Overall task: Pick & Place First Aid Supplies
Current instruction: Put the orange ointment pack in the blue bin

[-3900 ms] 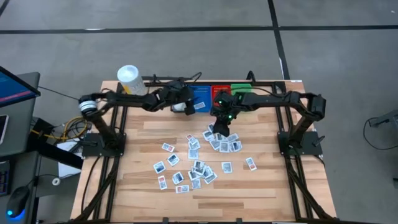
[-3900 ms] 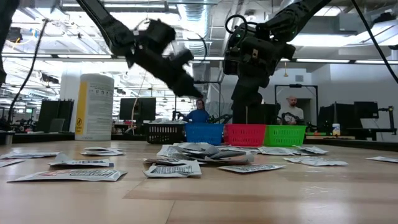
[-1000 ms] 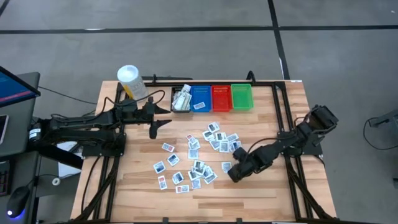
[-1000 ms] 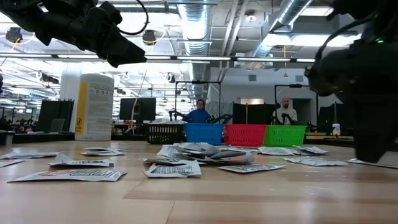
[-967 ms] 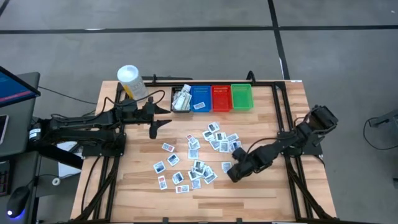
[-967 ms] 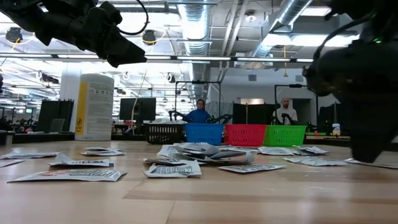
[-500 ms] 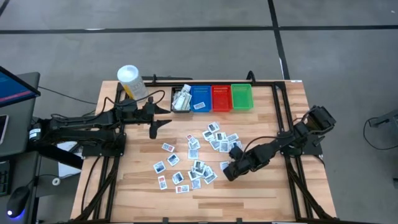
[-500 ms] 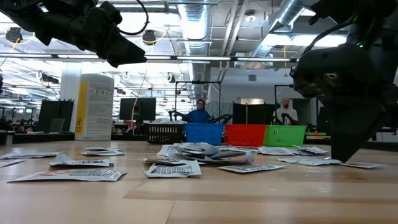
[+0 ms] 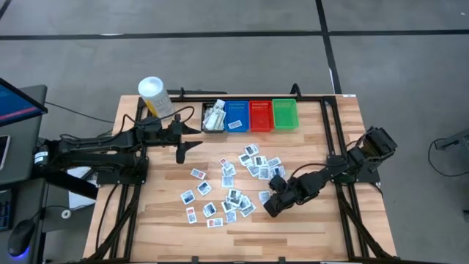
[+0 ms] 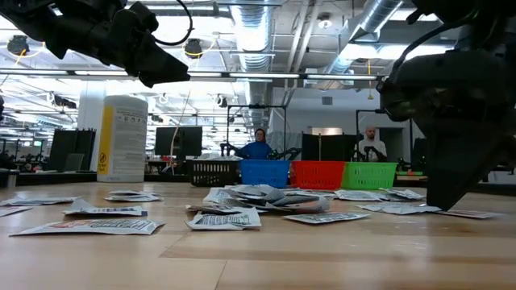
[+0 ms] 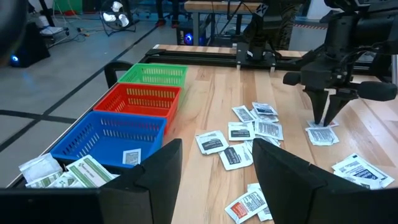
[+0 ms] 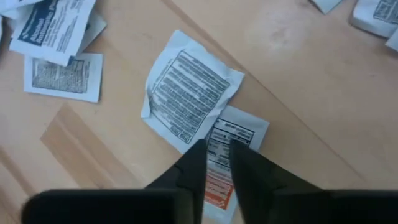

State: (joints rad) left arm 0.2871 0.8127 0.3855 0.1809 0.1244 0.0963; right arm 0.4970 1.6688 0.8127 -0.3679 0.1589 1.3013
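- We see the table [image 9: 308, 220] as pale wooden planks with visible grain, inside a dark metal frame.
- The first aid packets [image 9: 234, 183] are small flat paper rectangles, white with dark print and some red marks, strewn loosely over the middle of the table; several overlap.
- Along the far edge stand four bins in a row: a black bin [image 9: 213, 117] with packets in it, a blue bin [image 9: 236, 115] holding one packet, a red bin [image 9: 261, 114] and a green bin [image 9: 285, 113], all of latticed plastic.
- A white cylindrical tub [image 9: 154, 95] with a yellow label stands at the far left corner.
- The right gripper [image 12: 217, 163] points down at the right edge of the scattered packets, its dark fingers close together with a narrow gap, over a packet with a red mark [image 12: 229, 146] that lies partly under a crinkled white packet [image 12: 191, 90]; we cannot tell whether they pinch it.
- The left gripper [image 9: 185, 149] hangs above the table's left side, near the black bin and well apart from the packets, its fingers about half open.
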